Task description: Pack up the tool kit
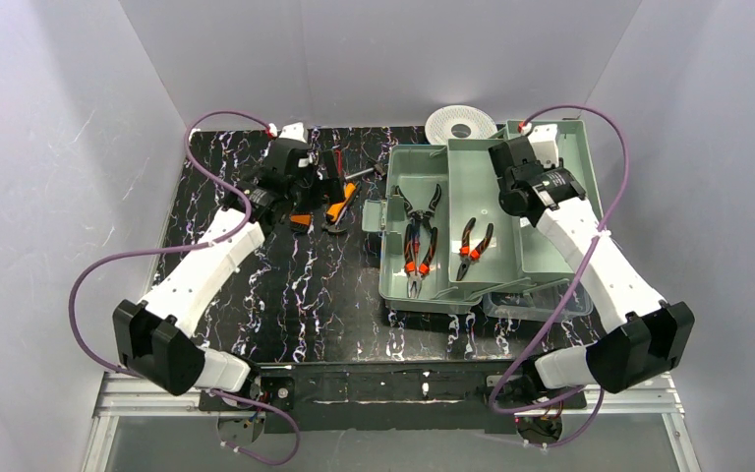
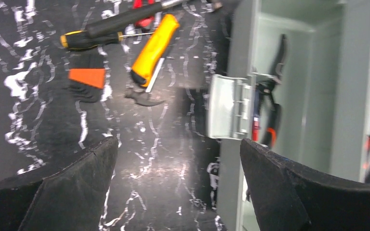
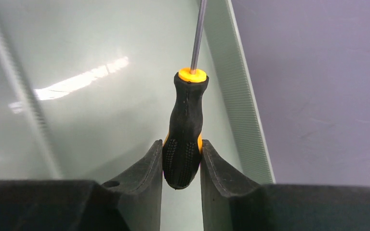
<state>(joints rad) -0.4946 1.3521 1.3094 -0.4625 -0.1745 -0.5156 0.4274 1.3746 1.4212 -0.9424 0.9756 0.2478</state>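
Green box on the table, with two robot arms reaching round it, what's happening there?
Two robot arms are packing tools into the open green toolbox. The right gripper is clamped on the handle of a black-and-orange screwdriver, holding it over the box's right side. The left gripper is open and empty, above the table near loose tools lying left of the box. Two pairs of pliers and a smaller pair already lie inside.
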